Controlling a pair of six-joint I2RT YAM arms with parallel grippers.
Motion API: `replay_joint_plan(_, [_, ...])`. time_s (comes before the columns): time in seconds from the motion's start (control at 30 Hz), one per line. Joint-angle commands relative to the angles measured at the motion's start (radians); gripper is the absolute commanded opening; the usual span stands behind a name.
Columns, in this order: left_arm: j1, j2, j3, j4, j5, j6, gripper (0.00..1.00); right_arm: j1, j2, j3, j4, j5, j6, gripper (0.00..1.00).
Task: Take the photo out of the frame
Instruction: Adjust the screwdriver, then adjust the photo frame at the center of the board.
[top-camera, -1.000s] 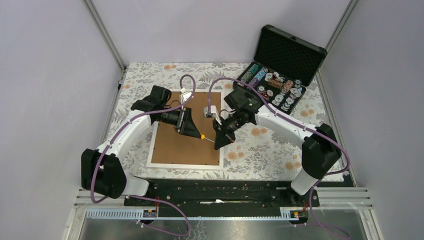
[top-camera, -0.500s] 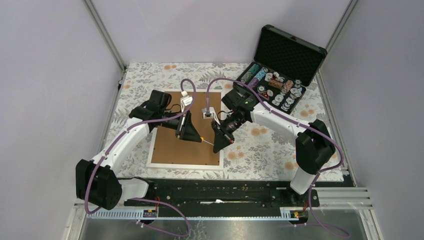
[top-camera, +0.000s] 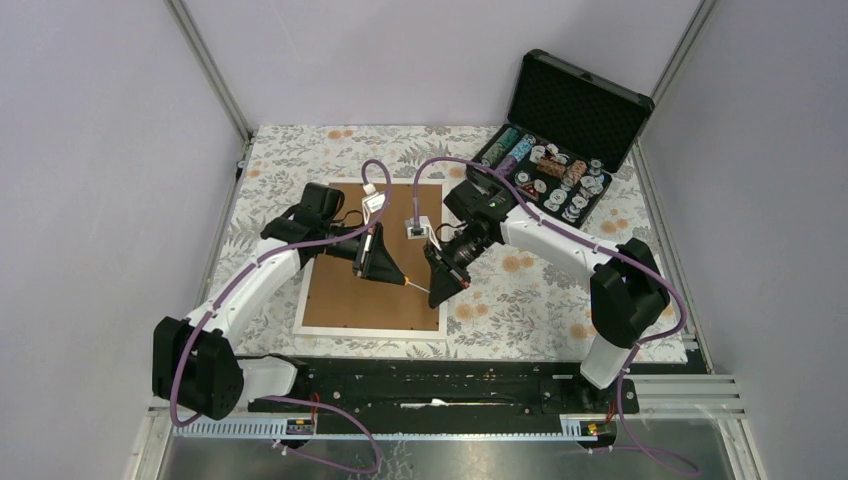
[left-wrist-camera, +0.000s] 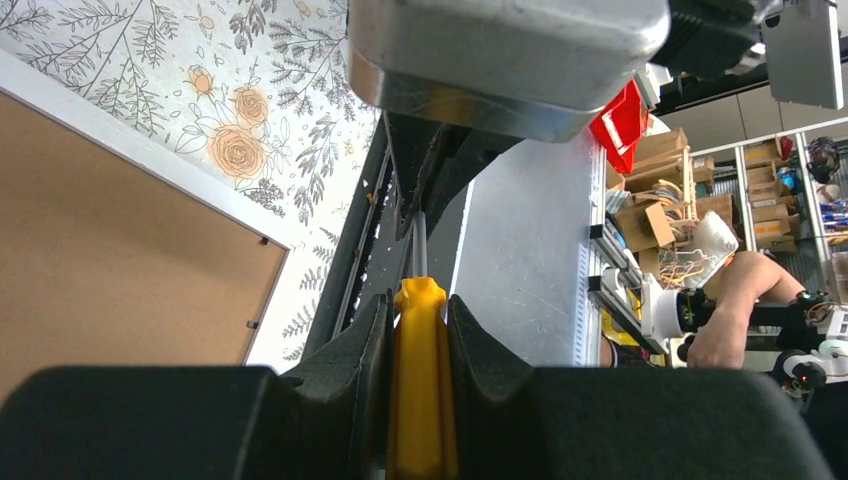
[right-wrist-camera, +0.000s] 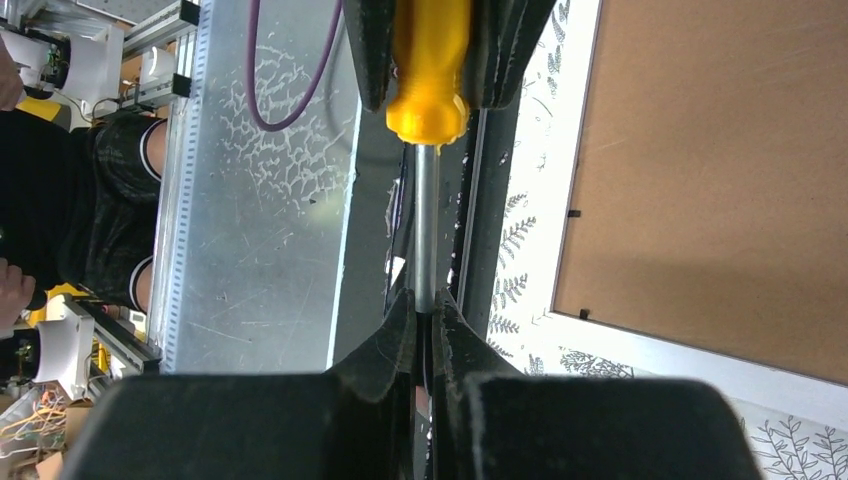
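The frame (top-camera: 350, 300) lies face down on the table, brown fibreboard back up inside a narrow white border. The photo is hidden under that back. Above the frame's right edge a screwdriver (top-camera: 412, 281) hangs level between both grippers. My left gripper (top-camera: 395, 272) is shut on its yellow handle (left-wrist-camera: 420, 380). My right gripper (top-camera: 437, 292) is shut on the tip end of the metal shaft (right-wrist-camera: 425, 220). In the right wrist view the handle (right-wrist-camera: 428, 90) sits between the left fingers (right-wrist-camera: 370, 60), with the frame (right-wrist-camera: 700, 180) below to the right. Small black retaining tabs (right-wrist-camera: 574, 214) line the fibreboard's edge.
An open black case of poker chips (top-camera: 560, 150) stands at the back right of the floral cloth (top-camera: 530, 290). Purple cables (top-camera: 375, 165) loop above both wrists. A metal rail (top-camera: 440, 395) runs along the near table edge under the arm bases.
The left jaws have closed onto the screwdriver's yellow handle, and the left wrist has shifted slightly. The right gripper has kept hold of the shaft, moving only slightly.
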Motion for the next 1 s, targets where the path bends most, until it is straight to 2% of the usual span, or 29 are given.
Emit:
replay_joint_plan(0.0, [-0.004, -0.017, -0.027, 0.09, 0.038, -0.065, 0.0, 0.001, -0.001, 0.048, -0.008, -0.048, -0.02, 0.0])
replay_joint_plan(0.03, [-0.004, -0.022, -0.043, 0.108, 0.041, -0.088, 0.0, -0.001, 0.001, 0.053, -0.004, -0.046, -0.006, 0.09])
replay_joint_plan(0.07, [-0.003, -0.029, -0.063, 0.13, 0.034, -0.113, 0.0, -0.01, 0.006, 0.057, 0.003, -0.048, 0.017, 0.26])
replay_joint_plan(0.1, [0.002, -0.037, -0.089, 0.15, 0.02, -0.14, 0.0, -0.029, 0.01, 0.06, 0.018, -0.061, 0.041, 0.5])
replay_joint_plan(0.17, [0.024, -0.05, -0.146, 0.201, -0.008, -0.203, 0.0, -0.097, 0.007, 0.052, 0.082, -0.09, 0.118, 0.88])
replay_joint_plan(0.2, [0.043, -0.053, -0.171, 0.235, -0.014, -0.246, 0.0, -0.14, 0.001, 0.035, 0.133, -0.102, 0.169, 0.97])
replay_joint_plan(0.27, [0.077, -0.065, -0.201, 0.256, -0.083, -0.288, 0.0, -0.21, -0.024, -0.02, 0.287, -0.071, 0.325, 1.0])
replay_joint_plan(0.37, [0.099, -0.086, -0.224, 0.252, -0.201, -0.329, 0.0, -0.265, -0.102, -0.193, 0.594, 0.098, 0.599, 1.0])
replay_joint_plan(0.47, [0.111, -0.077, -0.261, 0.277, -0.223, -0.353, 0.0, -0.27, -0.137, -0.322, 0.745, 0.229, 0.712, 0.98])
replay_joint_plan(0.57, [0.138, -0.038, -0.276, 0.302, -0.236, -0.371, 0.0, -0.27, -0.081, -0.34, 0.745, 0.316, 0.718, 0.9])
replay_joint_plan(0.77, [0.322, 0.067, -0.121, 0.208, -0.237, -0.275, 0.0, -0.256, 0.01, -0.286, 0.751, 0.534, 0.738, 0.81])
replay_joint_plan(0.87, [0.491, 0.076, -0.062, 0.194, -0.252, -0.214, 0.0, -0.255, 0.044, -0.253, 0.796, 0.621, 0.775, 0.79])
replay_joint_plan(0.97, [0.655, 0.131, 0.008, 0.184, -0.183, -0.138, 0.0, -0.254, 0.091, -0.211, 0.801, 0.645, 0.823, 0.79])
